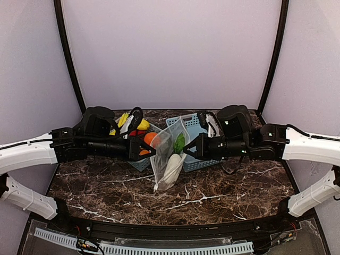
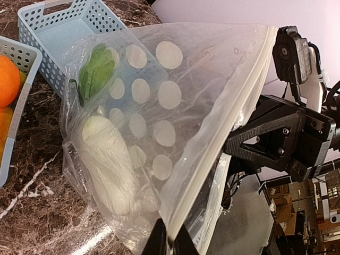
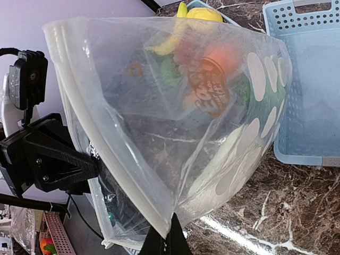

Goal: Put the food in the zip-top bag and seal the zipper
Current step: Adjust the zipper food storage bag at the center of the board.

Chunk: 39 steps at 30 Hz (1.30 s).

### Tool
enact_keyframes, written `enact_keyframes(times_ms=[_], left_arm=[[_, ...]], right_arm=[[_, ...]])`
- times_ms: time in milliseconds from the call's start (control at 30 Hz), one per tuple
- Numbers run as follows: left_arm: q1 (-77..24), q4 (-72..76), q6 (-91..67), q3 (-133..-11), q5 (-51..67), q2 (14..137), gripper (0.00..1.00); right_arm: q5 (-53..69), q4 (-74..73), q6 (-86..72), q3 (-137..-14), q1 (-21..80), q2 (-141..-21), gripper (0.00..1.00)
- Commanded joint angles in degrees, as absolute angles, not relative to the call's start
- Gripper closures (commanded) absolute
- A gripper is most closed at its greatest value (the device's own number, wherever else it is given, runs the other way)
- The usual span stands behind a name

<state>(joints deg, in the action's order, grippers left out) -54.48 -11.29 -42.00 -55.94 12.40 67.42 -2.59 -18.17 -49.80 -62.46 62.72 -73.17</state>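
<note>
The clear plastic zip-top bag printed with white polka dots (image 1: pixel 162 159) hangs at the middle of the dark marbled bench (image 1: pixel 223 186), just at 6 o'clock of two light-blue lattice baskets. It is between both arms. The left jaws, reaching in from 9 o'clock, are slightly open and opening at its thick clear closure strip (image 3: pixel 79 106). The right jaws, coming from 3 o'clock, are pinched shut on the same mouth edge, opposite them. A white oblong toy piece (image 2: pixel 109 164) and a green leafy piece (image 2: pixel 98 71) sit inside. A round orange toy fruit (image 2: pixel 6 79) and a yellow piece (image 1: pixel 142 125) lie in the left basket (image 2: pixel 24 58), while the right basket (image 3: pixel 313 106) looks bare. The step in hand seems to be working the mouth. To do it well, both pinches should be on the strip and the mouth should stay uppermost so nothing rolls out. The two lips should come together evenly, straight and taut, before anything runs along them. I cannot find the slider tab. From above, the bag's long axis runs roughly from 1 o'clock to 7 o'clock, mouth up and body sagging towards the bench. The white piece lies along that line, with the green one at its 1 o'clock end. Whether the bag's bottom touches the bench I cannot tell.
</note>
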Motion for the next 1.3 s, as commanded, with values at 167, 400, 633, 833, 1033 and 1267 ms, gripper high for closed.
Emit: enact_keyframes(times_ms=[167, 400, 633, 833, 1033, 1267], left_arm=[[-54.0, -16.5, -36.3, -59.6, 10.0, 65.4, 0.38], [-48.6, -23.2, -31.1, -63.6, 11.0, 65.3, 0.18], [-39.1, -22.0, -28.9, -63.2, 13.5, 66.8, 0.09], [-32.7, -17.3, -30.2, -63.0, 12.9, 72.8, 0.10], [-30.4, -15.2, -28.6, -63.9, 12.1, 81.3, 0.12], [-30.1, -10.0, -30.3, -64.3, 18.5, 91.8, 0.15]], right_arm=[[-2.1, -17.6, -50.2, -62.2, 62.3, -74.2, 1.00], [-2.0, -17.5, -49.8, -62.5, 62.2, -75.1, 1.00], [-2.1, -16.7, -49.7, -62.3, 62.0, -75.4, 1.00], [-1.8, -16.3, -49.1, -62.9, 61.9, -75.8, 1.00], [-2.2, -15.7, -48.8, -62.8, 61.7, -75.7, 1.00], [-1.8, -15.6, -48.7, -62.6, 61.6, -76.0, 1.00]])
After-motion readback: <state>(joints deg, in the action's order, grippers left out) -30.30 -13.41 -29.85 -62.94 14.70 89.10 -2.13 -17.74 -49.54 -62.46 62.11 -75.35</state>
